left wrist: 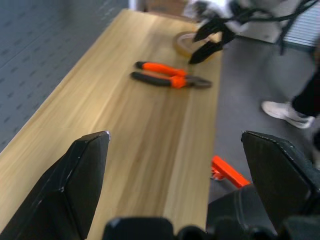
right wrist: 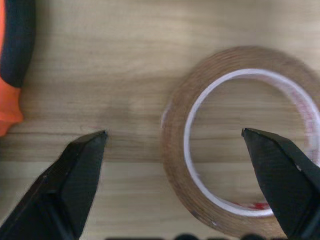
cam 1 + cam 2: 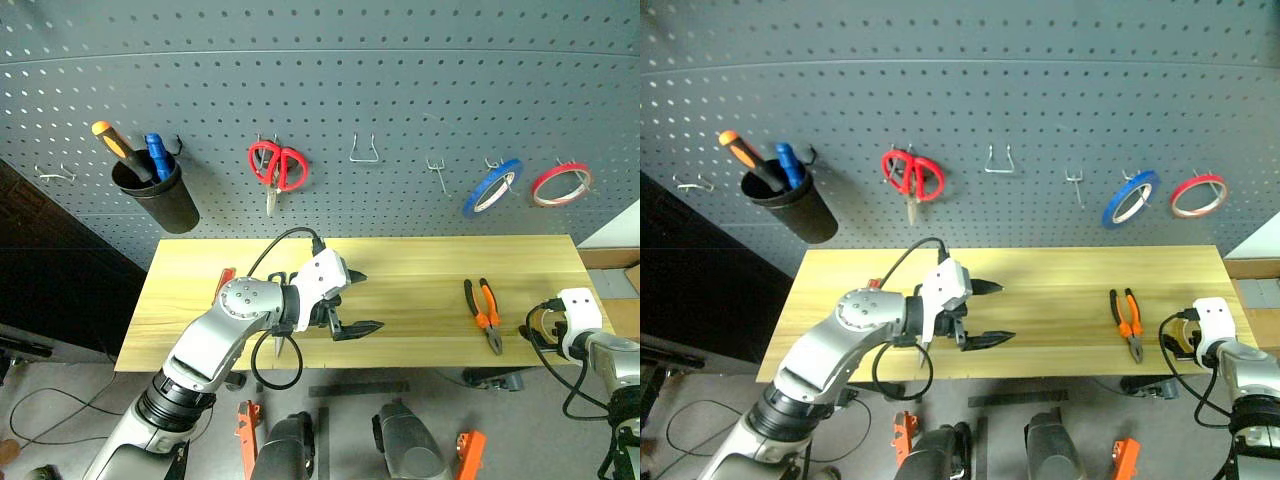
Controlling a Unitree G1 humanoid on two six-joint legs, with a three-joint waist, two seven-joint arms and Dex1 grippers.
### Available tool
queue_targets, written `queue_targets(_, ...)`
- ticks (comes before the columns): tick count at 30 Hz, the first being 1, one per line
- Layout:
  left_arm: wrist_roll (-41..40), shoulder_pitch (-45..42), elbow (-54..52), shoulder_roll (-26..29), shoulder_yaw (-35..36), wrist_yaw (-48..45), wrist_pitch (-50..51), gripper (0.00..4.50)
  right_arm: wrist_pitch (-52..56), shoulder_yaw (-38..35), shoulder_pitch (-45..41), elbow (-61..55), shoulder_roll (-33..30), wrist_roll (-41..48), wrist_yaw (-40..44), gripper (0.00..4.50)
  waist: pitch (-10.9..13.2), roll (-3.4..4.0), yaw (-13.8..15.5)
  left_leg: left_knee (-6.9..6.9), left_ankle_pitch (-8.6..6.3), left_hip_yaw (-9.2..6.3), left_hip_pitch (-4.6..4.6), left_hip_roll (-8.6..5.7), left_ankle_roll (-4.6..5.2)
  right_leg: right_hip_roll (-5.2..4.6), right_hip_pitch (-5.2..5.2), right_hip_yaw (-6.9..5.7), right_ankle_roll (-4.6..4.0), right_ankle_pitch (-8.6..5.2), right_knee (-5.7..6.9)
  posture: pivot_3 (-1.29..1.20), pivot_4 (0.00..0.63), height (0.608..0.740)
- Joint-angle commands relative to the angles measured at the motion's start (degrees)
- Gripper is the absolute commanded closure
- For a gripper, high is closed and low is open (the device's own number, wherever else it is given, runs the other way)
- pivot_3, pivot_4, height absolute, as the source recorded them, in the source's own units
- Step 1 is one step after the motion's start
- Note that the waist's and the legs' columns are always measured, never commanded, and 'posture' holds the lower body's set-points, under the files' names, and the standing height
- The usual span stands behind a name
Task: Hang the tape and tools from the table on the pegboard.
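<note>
Left gripper (image 3: pixel 357 301): wide open, empty, over the desk (image 3: pixel 420 262) middle, pointing along its length toward the right end.
Right gripper (image 2: pixel 175 150): wide open, empty, above the tape (image 2: pixel 240 135), which lies flat at the desk's right end.
Pliers (image 3: pixel 483 313): flat just left of the tape, long axis across the desk, handles toward the pegboard (image 3: pixel 400 80), nose toward the front edge.
Red object (image 3: pixel 224 284): partly hidden behind the left arm.

black cup (image 3: pixel 165 195) (two screwdrivers inside), red scissors (image 3: pixel 277 166), blue roll (image 3: pixel 492 188), red roll (image 3: pixel 560 184)
</note>
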Motion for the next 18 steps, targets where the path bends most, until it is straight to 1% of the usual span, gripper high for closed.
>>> queue_targets(1,0.84,-1.52,-1.78,-0.55,-1.36,-1.05,-3.12,0.02,-0.94,1.30,-3.86,8.43,-1.77,-1.93,2.64,0.00,0.24,-0.15,-0.21,0.02,0.00,0.06,-0.02,0.06,0.00,0.01,0.00,0.00,0.02,0.01,-0.04,-0.29,0.304,0.740)
queue_targets(4,0.12,-2.44,-1.81,-1.02,-1.62,-1.95,-3.37,0.00,-0.67,3.27,-6.23,13.11,-2.35,-3.75,4.85,0.59,0.38,-0.32,-0.32,0.01,0.00,0.22,-0.06,0.19,0.00,0.02,0.02,-0.01,0.02,0.01,-0.14,-0.28,0.306,0.740)
queue_targets(9,0.69,-3.13,-2.04,-0.18,-2.38,-3.72,-3.90,0.00,-0.32,4.68,-7.32,15.47,-1.84,-4.30,7.62,2.30,0.59,-0.69,-0.31,0.01,-0.01,0.22,-0.12,0.24,-0.01,0.02,0.07,-0.02,0.02,0.02,-0.23,-0.28,0.303,0.740)
queue_targets(13,0.82,-3.43,-1.53,-0.26,-2.05,-4.00,-4.58,0.00,0.41,4.75,-6.80,14.06,-0.92,-3.61,7.96,3.65,0.70,-0.88,-0.26,0.02,-0.01,0.21,-0.13,0.24,-0.02,0.01,0.08,-0.03,0.06,0.05,-0.27,-0.29,0.298,0.740)
queue_targets(15,0.45,-3.58,-1.39,-0.38,-1.49,-4.06,-4.53,0.00,0.55,4.60,-5.73,11.42,-0.72,-3.28,7.68,4.24,0.71,-0.90,-0.25,0.02,-0.02,0.21,-0.14,0.24,-0.02,0.01,0.08,-0.03,0.08,0.06,-0.29,-0.29,0.298,0.740)
queue_targets(16,0.22,-3.46,-1.35,-0.18,-1.10,-4.16,-4.45,0.00,0.86,4.45,-4.28,8.15,-0.83,-3.01,7.62,4.39,0.71,-0.90,-0.23,0.02,-0.02,0.21,-0.14,0.24,-0.02,0.01,0.08,-0.03,0.09,0.06,-0.29,-0.29,0.298,0.740)
queue_targets(18,-0.01,-3.04,-1.17,0.27,-0.40,-4.27,-4.58,0.00,1.61,3.81,-0.85,0.78,-1.27,-2.40,7.16,4.39,0.71,-0.89,-0.14,0.01,-0.02,0.18,-0.15,0.26,-0.03,0.01,0.08,-0.05,0.09,0.06,-0.29,-0.29,0.298,0.740)
